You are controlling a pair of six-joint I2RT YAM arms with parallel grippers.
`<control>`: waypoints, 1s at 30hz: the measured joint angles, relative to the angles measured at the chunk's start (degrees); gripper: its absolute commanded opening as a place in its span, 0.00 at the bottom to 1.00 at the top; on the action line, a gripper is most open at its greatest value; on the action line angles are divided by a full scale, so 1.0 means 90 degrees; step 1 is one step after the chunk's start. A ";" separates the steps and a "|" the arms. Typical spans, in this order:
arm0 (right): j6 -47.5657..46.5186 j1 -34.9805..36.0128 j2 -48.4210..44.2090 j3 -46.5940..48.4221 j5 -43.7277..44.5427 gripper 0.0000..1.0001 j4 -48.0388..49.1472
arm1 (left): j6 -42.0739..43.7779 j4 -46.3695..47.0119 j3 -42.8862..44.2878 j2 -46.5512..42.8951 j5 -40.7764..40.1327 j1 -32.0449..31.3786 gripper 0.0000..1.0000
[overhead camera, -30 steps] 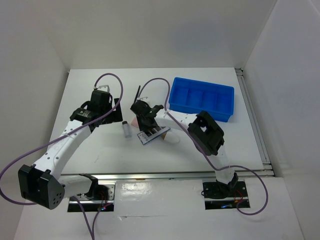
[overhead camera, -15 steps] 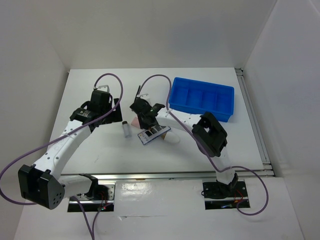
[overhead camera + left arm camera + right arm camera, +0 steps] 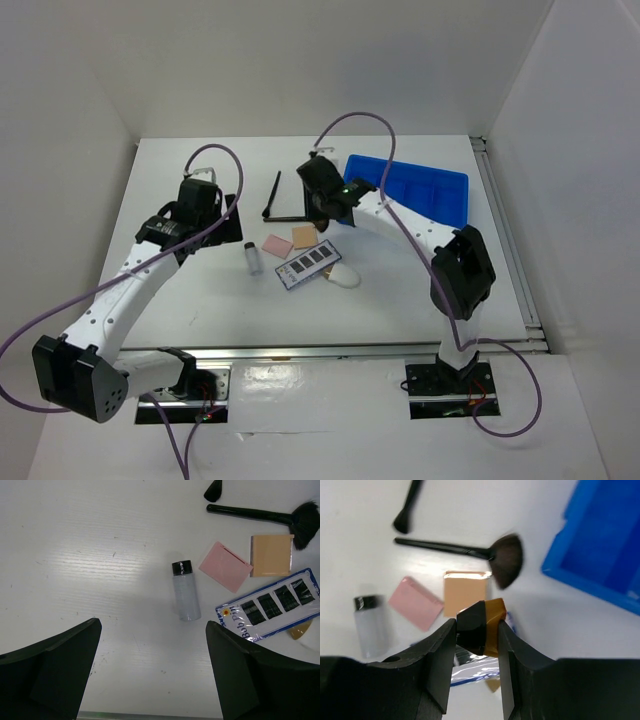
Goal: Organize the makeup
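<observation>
My right gripper (image 3: 325, 205) is raised above the table beside the blue tray (image 3: 430, 190) and is shut on a small black-and-amber piece (image 3: 482, 625). Below it lie a fan brush (image 3: 470, 550), a thin black brush (image 3: 407, 507), a tan pad (image 3: 465, 592), a pink pad (image 3: 416, 602) and a clear vial (image 3: 370, 622). A blue-edged card of black pins (image 3: 307, 264) and a white oval sponge (image 3: 344, 277) lie in front. My left gripper (image 3: 153, 630) is open and empty, just short of the vial (image 3: 186, 597).
The blue tray's compartments (image 3: 600, 545) look empty. The makeup is clustered mid-table between the two arms. White walls enclose the table at the back and sides. A metal rail runs along the near edge.
My right gripper has lifted off the card and moved back and right toward the tray with the black-and-amber piece, uncovering the pads and brushes. The left arm has barely moved.
</observation>
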 measured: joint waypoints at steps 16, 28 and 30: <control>-0.0505 -0.2404 0.0952 0.1260 -0.0413 0.34 0.0408 | 0.0209 0.0155 0.0017 0.0129 0.1005 -0.0075 1.00; -0.0709 -0.2504 0.2067 0.2118 -0.0699 0.89 0.0257 | 0.0219 0.0151 0.0170 0.0299 0.0969 -0.0165 1.00; -0.0748 -0.2443 0.1880 0.2018 -0.0648 0.83 0.0335 | 0.0219 0.0151 0.0170 0.0308 0.0891 -0.0177 1.00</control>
